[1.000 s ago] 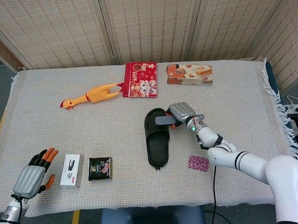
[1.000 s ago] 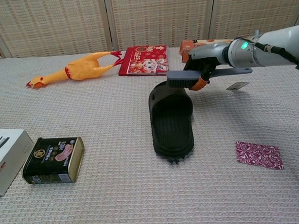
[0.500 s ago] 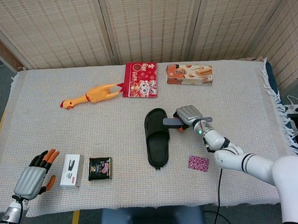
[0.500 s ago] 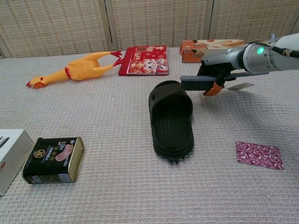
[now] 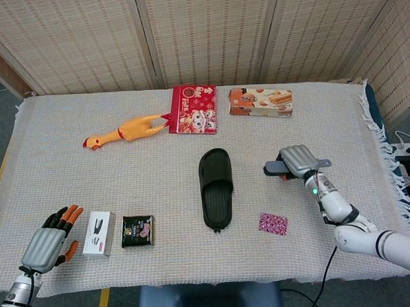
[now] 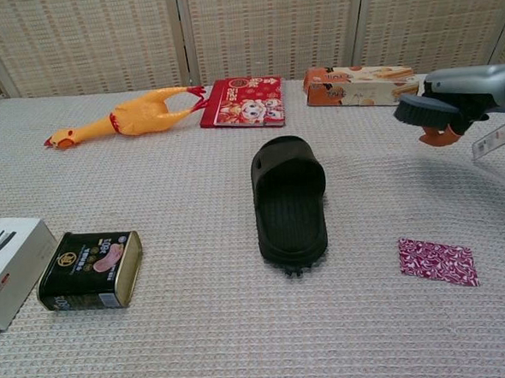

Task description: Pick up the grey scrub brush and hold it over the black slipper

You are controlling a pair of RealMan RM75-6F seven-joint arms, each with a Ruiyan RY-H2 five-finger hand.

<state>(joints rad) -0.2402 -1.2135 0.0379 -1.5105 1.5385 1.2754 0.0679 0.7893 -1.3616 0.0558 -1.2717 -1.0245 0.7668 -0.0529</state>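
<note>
Right robot hand (image 5: 299, 161) grips grey scrub brush (image 6: 419, 108), lifted off desk (image 5: 124, 192), well right of black slipper (image 5: 216, 187). Left robot hand (image 5: 46, 241) open, idle at near-left. Carry brush rightward, level, bristles down, away from slipper.

The head view looks steeply down from above the near edge of the worktop (image 5: 327, 113), facing the far woven screen (image 5: 206, 36) and taking in the whole surface. The chest view sits lower and closer, looking slantwise down across the worktop (image 6: 201, 329) toward the same screen (image 6: 268, 25). Both share the black slipper (image 5: 216, 187) (image 6: 290, 201) and the far row of things.
</note>
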